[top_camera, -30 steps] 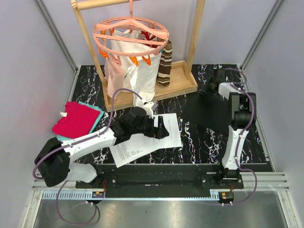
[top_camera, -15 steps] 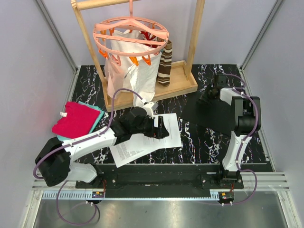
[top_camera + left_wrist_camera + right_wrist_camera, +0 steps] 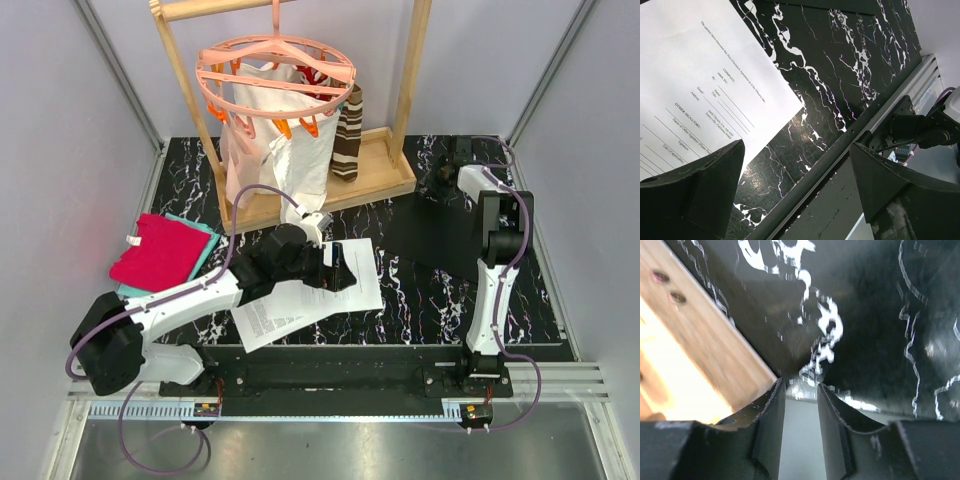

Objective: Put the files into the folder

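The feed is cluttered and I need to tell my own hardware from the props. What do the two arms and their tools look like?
Both arms pair white link shells with black joint housings: left arm, right arm. A purple cable loops along each. Each tool is matte black with two broad, wedge-shaped fingers: left tool, right tool. No markings are legible.

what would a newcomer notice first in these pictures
The pink clip hanger on the wooden rack at the back, with a white cloth bag hanging from it, catches the eye first. At the centre, the left gripper hovers open over the white printed files, with a red cloth to their left. The right gripper is at the far corner of the black folder on the right.
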You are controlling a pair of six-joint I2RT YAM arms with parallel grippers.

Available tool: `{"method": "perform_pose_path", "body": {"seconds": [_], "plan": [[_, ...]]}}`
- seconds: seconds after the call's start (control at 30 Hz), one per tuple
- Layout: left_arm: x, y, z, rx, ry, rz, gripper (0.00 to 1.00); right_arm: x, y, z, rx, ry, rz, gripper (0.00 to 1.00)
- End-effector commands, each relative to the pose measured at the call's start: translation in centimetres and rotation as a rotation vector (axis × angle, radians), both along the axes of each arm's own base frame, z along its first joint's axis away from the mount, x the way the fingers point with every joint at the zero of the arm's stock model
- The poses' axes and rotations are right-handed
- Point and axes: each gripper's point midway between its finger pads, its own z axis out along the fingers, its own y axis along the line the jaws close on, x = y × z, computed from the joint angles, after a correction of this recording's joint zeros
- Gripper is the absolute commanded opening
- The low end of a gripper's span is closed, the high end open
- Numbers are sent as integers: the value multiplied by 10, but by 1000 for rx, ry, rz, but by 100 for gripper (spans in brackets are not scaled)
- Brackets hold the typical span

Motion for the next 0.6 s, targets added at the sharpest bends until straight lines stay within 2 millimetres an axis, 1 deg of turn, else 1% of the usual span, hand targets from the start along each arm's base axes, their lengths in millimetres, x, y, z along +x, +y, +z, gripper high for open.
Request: {"method": "perform_pose_path", "body": {"seconds": [0.0,0.07,0.1,0.13,0.27,0.33,0.4,0.43,0.47,0.5,0.53,0.57], "plan": [[7,0,17,-15,-68,7,90,-8,-4,-25,8,103,-25,39],[8,-1,15,-10,-67,7,90,-23,2,-32,34,147,-20,37],[8,-1,16,-13,-69,7,90,-26,6,-30,42,146,18,32],[9,-1,15,-10,-67,8,90,-35,9,-24,32,151,36,30],[10,-6,13,-17,-64,-3,90,-63,9,-20,14,209,49,29],[9,-9,11,-19,-53,-14,90,-80,9,-24,1,260,75,29],[9,-10,12,-28,-48,-15,90,-91,11,-26,3,280,100,29],[8,-11,13,-33,-47,-20,90,-101,12,-29,6,304,115,29],[8,-12,14,-37,-48,-18,90,-106,13,-28,6,313,120,29],[7,-11,14,-39,-49,-18,90,-115,14,-28,5,322,138,29],[8,-11,14,-38,-52,-14,90,-120,16,-27,9,323,150,29],[8,-11,15,-41,-53,-12,90,-125,28,-27,-3,325,189,29]]}}
